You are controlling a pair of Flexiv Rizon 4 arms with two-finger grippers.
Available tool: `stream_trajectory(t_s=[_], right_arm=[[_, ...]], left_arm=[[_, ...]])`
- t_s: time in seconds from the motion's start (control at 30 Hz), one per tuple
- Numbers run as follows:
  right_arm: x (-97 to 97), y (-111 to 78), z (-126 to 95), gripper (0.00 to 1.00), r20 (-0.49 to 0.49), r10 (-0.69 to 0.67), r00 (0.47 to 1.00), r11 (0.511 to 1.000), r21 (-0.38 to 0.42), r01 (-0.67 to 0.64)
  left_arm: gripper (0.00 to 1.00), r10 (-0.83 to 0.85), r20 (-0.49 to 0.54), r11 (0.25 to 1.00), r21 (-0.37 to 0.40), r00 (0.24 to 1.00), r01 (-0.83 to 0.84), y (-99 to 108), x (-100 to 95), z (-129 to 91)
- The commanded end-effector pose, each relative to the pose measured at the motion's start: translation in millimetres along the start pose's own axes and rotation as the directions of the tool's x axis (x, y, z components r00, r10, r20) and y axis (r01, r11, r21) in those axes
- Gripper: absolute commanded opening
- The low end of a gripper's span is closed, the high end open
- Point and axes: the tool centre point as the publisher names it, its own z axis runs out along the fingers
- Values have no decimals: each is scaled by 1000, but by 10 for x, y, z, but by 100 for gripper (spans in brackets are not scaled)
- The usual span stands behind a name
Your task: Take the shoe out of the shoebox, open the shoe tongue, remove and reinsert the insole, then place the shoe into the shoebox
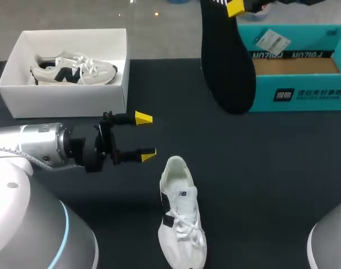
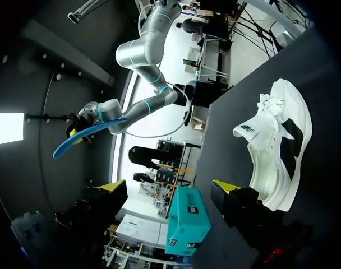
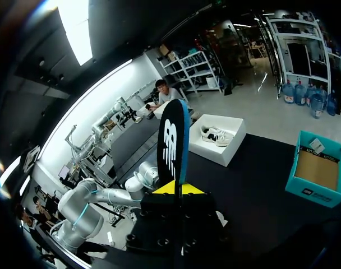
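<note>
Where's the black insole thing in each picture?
Head view: the insole is at the top middle, just left of the teal shoebox.
Left wrist view: insole raised far ahead of the left gripper, blue side showing.
Right wrist view: insole upright, pinched in the right gripper.
Shared landmark: the teal shoebox shows in all three.

Counter [image 1: 271, 168]: black, matt, faintly cloth-like, no glare.
Shoe [image 1: 181, 216]: white textile upper with smoother, leather-like panels; woven laces; one matt black patch on the side.
Insole [image 1: 226, 61]: matt black face, flat finish; possibly foam, hard to tell at this range.
White box [image 1: 69, 101]: smooth matt card.
Teal box [image 1: 296, 92]: printed card with a slight sheen, raw brown cardboard inside.
Left arm [image 1: 41, 145]: brushed silvery metal, with a glossy white plastic shell nearer the base.
Jaws of left gripper [image 1: 146, 136]: smooth yellow plastic tips, matt black body behind.
</note>
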Motion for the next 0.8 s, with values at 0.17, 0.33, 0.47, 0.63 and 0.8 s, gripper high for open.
stream_trajectory(t_s=[0.17, 0.33, 0.47, 0.63, 0.8], right_arm=[[3, 23, 24, 0, 2, 1, 1000, 1000, 3, -2], [3, 23, 24, 0, 2, 1, 1000, 1000, 3, -2], [3, 23, 24, 0, 2, 1, 1000, 1000, 3, -2], [3, 23, 24, 0, 2, 1, 1000, 1000, 3, -2], [3, 23, 24, 0, 2, 1, 1000, 1000, 3, -2]], left_arm=[[100, 28, 16, 999, 28, 999, -29, -113, -176, 125], [100, 35, 18, 998, 47, 999, -36, -165, -192, 197], [100, 36, 12, 998, 56, 999, -37, -206, -153, 229], [100, 43, 6, 997, 58, 999, -43, -221, -124, 238], [100, 65, 1, 997, 46, 998, -65, -219, -125, 244]])
